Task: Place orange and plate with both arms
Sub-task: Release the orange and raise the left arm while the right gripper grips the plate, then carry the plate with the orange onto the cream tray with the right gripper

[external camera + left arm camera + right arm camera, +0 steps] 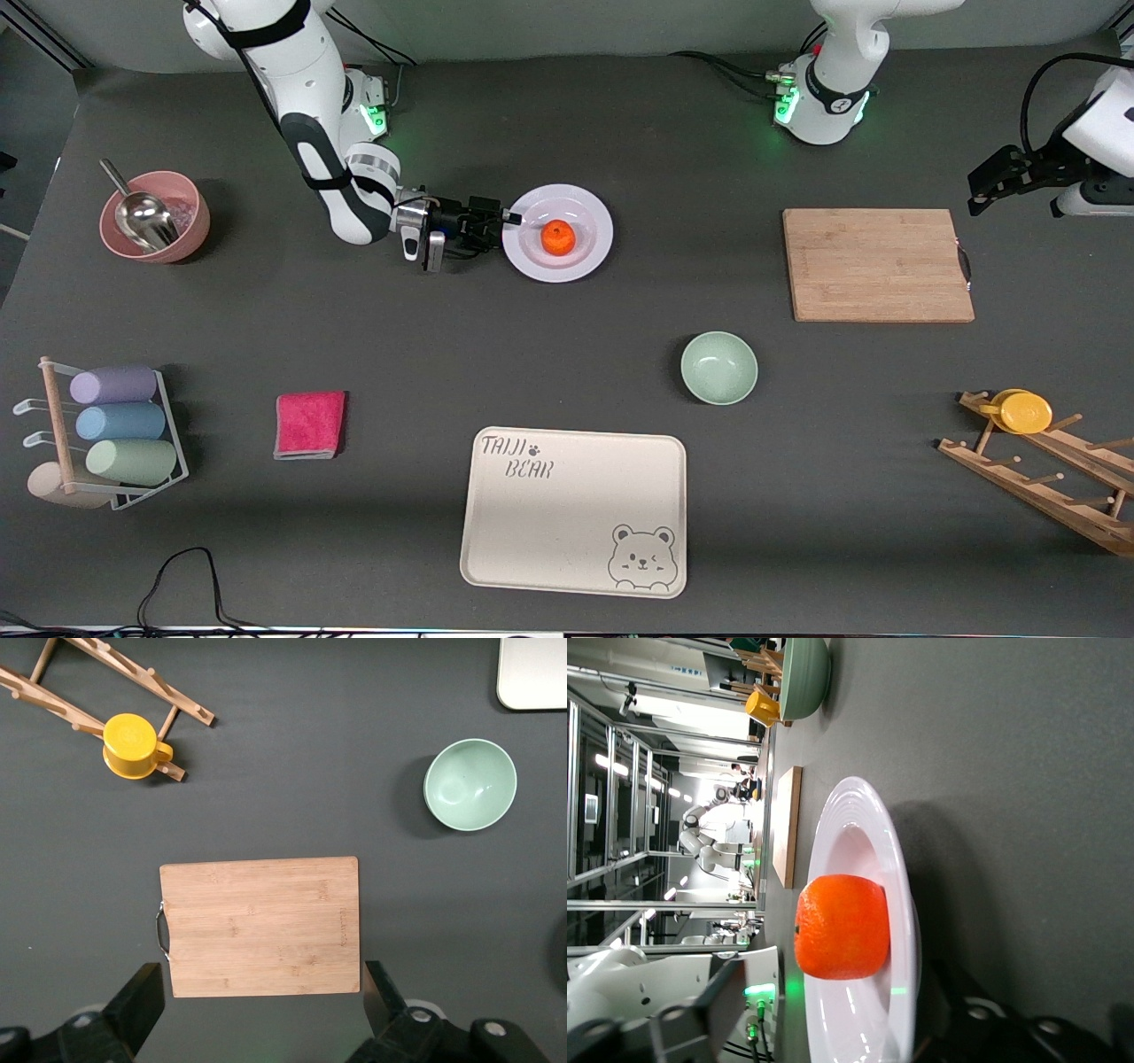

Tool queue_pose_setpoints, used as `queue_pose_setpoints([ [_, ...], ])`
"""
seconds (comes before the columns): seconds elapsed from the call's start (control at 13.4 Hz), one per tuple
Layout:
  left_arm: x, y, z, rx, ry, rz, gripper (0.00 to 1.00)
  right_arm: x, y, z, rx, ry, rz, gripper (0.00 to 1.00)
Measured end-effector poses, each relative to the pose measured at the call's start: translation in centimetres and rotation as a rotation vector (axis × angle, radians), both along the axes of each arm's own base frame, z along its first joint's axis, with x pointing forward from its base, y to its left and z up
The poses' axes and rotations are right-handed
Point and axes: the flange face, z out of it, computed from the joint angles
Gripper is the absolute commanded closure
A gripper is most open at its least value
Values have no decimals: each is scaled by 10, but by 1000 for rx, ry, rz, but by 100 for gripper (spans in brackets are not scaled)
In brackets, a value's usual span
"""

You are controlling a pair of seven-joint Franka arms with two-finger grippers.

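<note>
While the orange sits in the middle of the plate, which lies toward the table's top edge, the right gripper is brought low to the plate's rim at the right arm's end. Its fingers are spread about the rim and not yet pinched, so far as can be judged. For a sound grip, the rim should be taken squarely and the plate kept level, lest the orange be rolled off. The left gripper is held spread wide over the board, waiting. The table is covered in dark grey matting; shelving and lights are seen past its edge.
</note>
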Motion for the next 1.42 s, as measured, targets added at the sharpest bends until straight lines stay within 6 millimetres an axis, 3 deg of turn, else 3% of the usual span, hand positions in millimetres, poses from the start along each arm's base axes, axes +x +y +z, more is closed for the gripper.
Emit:
queue_pose_setpoints([
  [0.07,0,3,1,-3,2,6,0,1,-1,-2,-6,-25,7,75],
  [0.15,-1,6,3,-7,5,13,0,1,-2,-5,-11,-45,13,92],
  [0.22,-3,10,9,-10,10,20,0,1,-2,-7,-16,-66,16,100],
  [0.45,-7,8,31,-12,11,16,0,2,-3,-13,-27,-103,18,100],
  [0.67,-2,-4,29,-10,13,-5,0,2,-1,-12,-6,-105,16,100],
  [1.05,2,-1,30,-11,12,0,0,9,-6,-10,24,-2,-45,100],
  [1.42,2,2,30,-12,11,7,0,40,-11,-2,70,133,-122,100],
])
